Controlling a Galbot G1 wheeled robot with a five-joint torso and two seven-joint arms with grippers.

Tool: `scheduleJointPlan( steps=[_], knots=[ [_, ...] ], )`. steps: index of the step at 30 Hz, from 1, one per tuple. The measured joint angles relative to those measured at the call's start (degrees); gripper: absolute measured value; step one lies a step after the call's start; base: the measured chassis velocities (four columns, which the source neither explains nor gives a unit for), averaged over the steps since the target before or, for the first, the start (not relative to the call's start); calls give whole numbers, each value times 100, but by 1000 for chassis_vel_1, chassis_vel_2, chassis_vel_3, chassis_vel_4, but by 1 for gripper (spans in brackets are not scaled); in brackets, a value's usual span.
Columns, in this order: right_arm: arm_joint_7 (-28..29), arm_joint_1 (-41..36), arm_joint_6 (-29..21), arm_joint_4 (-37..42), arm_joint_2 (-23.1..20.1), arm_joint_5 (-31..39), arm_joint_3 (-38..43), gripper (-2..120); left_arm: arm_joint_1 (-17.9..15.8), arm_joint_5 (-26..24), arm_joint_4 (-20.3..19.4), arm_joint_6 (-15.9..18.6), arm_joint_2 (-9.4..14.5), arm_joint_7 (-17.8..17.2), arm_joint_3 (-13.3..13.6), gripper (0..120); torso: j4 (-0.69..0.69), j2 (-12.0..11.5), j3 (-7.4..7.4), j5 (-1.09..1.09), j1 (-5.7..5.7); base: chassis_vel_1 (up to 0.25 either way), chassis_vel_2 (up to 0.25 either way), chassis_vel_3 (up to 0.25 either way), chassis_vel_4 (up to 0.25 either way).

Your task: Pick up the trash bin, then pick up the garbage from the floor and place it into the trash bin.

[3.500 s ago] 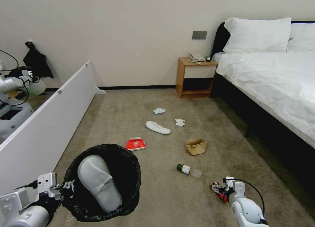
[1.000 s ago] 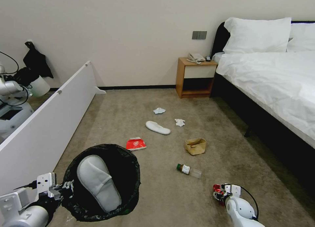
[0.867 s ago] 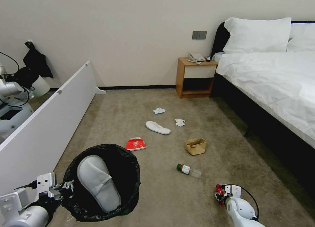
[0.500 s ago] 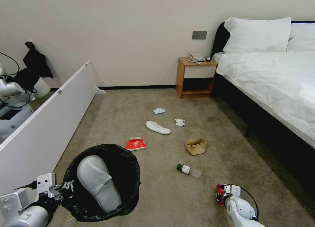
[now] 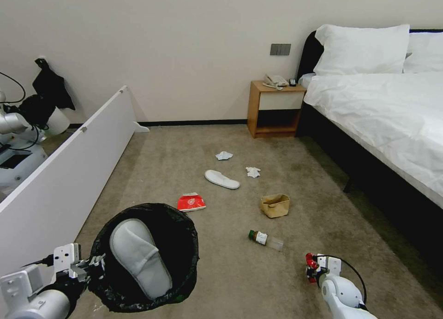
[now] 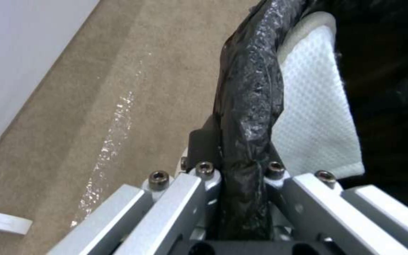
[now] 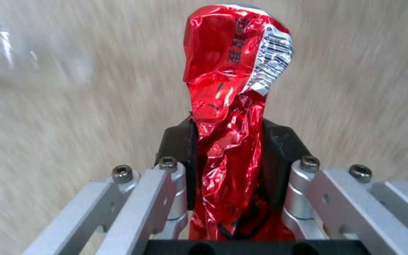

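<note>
Status: my left gripper (image 6: 234,166) is clamped on the rim of the trash bin (image 5: 184,236), pinching the black liner (image 6: 249,106) between both jaws, bin held at my lower left with one white slipper (image 5: 138,256) already lying inside it. My right gripper (image 7: 230,159) is closed on the crushed red can (image 7: 232,92), which is squeezed flat between the pads and sticks out past the fingertips; in the head view that can (image 5: 312,262) sits well right of the bin, off the floor (image 5: 230,282). Step in hand, as I read it: can is picked, not yet binned. The carry calls for swinging the right arm left across to above the bin mouth, getting the can fully inside the rim line before the jaws part, and staying clear of the left gripper on the rim. Remaining litter, all placed from the bin: red snack packet (image 5: 191,202) just beyond it, second slipper (image 5: 222,179) farther beyond, two tissues (image 5: 224,156) (image 5: 253,172) past that, brown paper bag (image 5: 275,205) beyond and to the right, clear bottle (image 5: 266,239) to the right, between bin and can.
</note>
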Motion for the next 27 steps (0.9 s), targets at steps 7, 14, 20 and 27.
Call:
scheduleJointPlan(
  steps=[7, 14, 20, 27],
  knots=[
    [86, -351, 722, 1659, -196, 60, 50, 25, 39, -3, 0, 0, 14, -29, 130, 3, -1, 0, 0, -1, 0, 0, 0, 0, 0],
    [-41, -330, 1208, 2532, -309, 372, -267, 25, 44, -41, 0, 0, 22, -40, 129, 3, 1, 0, 0, -2, 0, 0, 0, 0, 0],
    [-434, 47, 2055, 3565, -430, 846, -1110, 25, 140, -107, 0, 0, 31, -69, 161, 3, -1, 0, -1, -2, 0, 0, 0, 0, 0],
    [-984, 1428, 2552, 4225, -476, 1793, -2867, 25, 230, -104, 1, 0, -6, -88, 183, 3, 1, 0, 0, -2, 0, 0, 0, 0, 0]
  ],
)
